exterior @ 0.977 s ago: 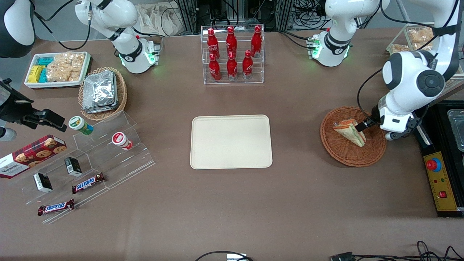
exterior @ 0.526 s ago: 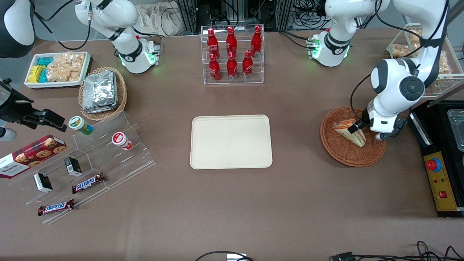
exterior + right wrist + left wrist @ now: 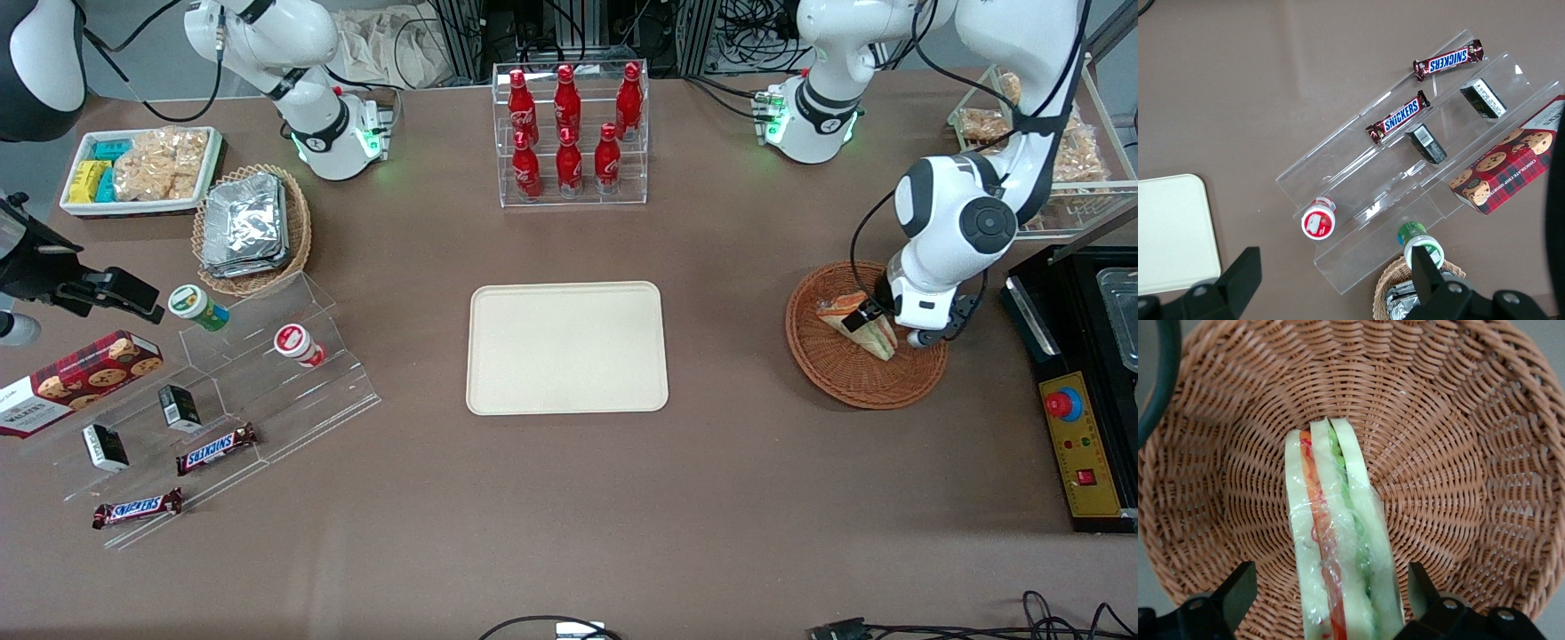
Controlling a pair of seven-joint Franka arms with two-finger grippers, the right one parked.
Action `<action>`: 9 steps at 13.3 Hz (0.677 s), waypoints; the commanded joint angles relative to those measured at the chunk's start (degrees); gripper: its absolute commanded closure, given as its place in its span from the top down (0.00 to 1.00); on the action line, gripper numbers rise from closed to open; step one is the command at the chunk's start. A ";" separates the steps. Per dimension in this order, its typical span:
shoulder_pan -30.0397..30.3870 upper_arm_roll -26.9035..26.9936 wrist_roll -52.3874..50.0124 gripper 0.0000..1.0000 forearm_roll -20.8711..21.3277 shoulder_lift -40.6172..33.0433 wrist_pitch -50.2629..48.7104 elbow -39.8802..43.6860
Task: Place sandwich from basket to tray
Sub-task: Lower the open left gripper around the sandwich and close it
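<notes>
Gripper (image 3: 1326, 603) of the working left arm sits low inside the round reddish-brown wicker basket (image 3: 836, 373), with its two black fingers (image 3: 1238, 590) spread wide, one on each side of the clear-wrapped triangular white-bread sandwich (image 3: 1335, 547) and not yet touching it. That straddle suggests the fingers are lined up to close on the bread faces, so the filling layers are squeezed together rather than pulled apart. One sandwich stands on edge on the basket's woven bottom, showing green, orange and red layers, and it remains in the basket at the working arm's end of the table. One flat cream-beige rectangular tray (image 3: 567, 348) lies at the table's middle, well apart from the basket, with nothing on it; its low rim should allow an easy set-down. Nearest the front camera, toward the parked arm's end, two Snickers bars (image 3: 138, 508) lie on a clear stepped acrylic stand (image 3: 267, 391), which also carries two small black boxes (image 3: 105, 446) and two round lidded cups (image 3: 298, 344). Farther from the camera than the tray, six red bottles (image 3: 569, 124) stand in a clear rack, three to a tier so each stays visible.
</notes>
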 commanded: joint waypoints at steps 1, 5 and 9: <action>-0.25 -0.17 -2.77 0.91 1.05 0.93 2.93 -0.94; -0.25 -0.17 -3.04 0.00 1.05 1.72 3.03 -0.59; -0.25 -0.17 -2.52 0.00 1.05 -0.20 1.98 -0.07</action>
